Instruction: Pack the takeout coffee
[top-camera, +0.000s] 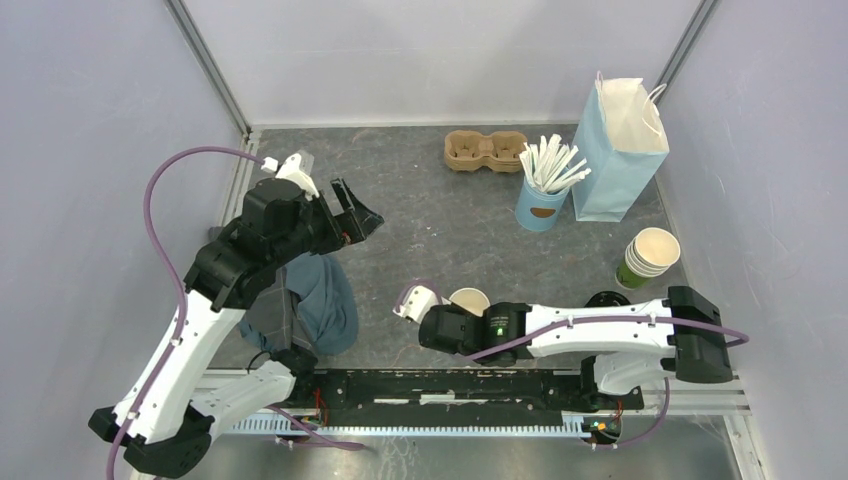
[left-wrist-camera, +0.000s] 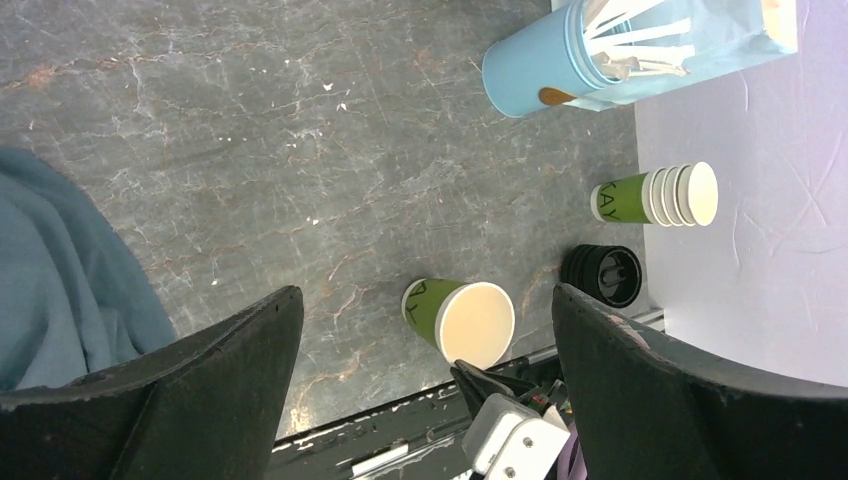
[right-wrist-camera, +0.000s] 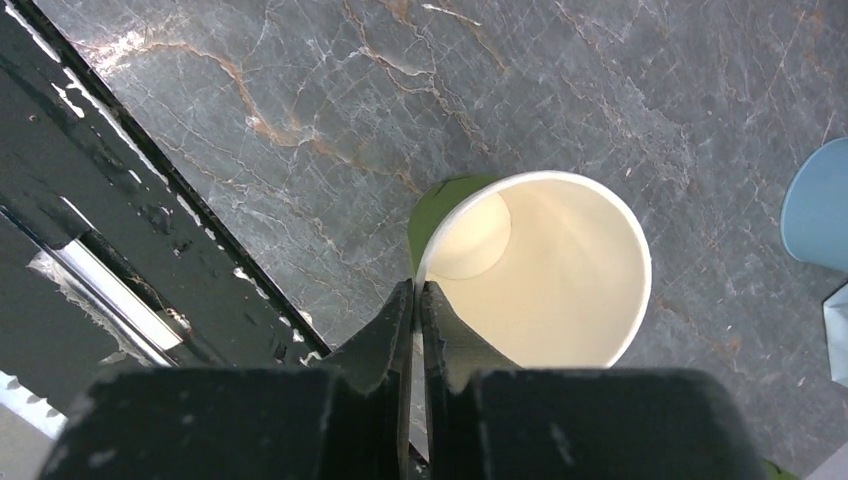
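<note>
A small dark-green paper cup (top-camera: 469, 298) with a cream inside and an open top stands on the grey marbled table (top-camera: 440, 240), close to its near edge and just ahead of the black base rail (top-camera: 450, 385). The right gripper (right-wrist-camera: 415, 290) reaches it from the near side; its two black fingers are drawn almost together, with only a thin slit between them, and the near side of the cup's rim runs into that slit, so the cup is pinched by its wall. A round black plastic lid (top-camera: 607, 298) lies on the table to the right of the cup, apart from it, beside the right arm. Further right a stack of like green paper cups (top-camera: 648, 257) stands near the wall. At the far right corner a tall light-blue paper bag (top-camera: 622, 150) stands upright with a light-blue cup of white sticks (top-camera: 542, 205) just beside it, both well apart from the held cup. The left gripper (top-camera: 358, 215) hangs above the table's left part with its jaws spread wide, holding nothing. A crumpled blue cloth (top-camera: 325, 300) lies below that arm.
</note>
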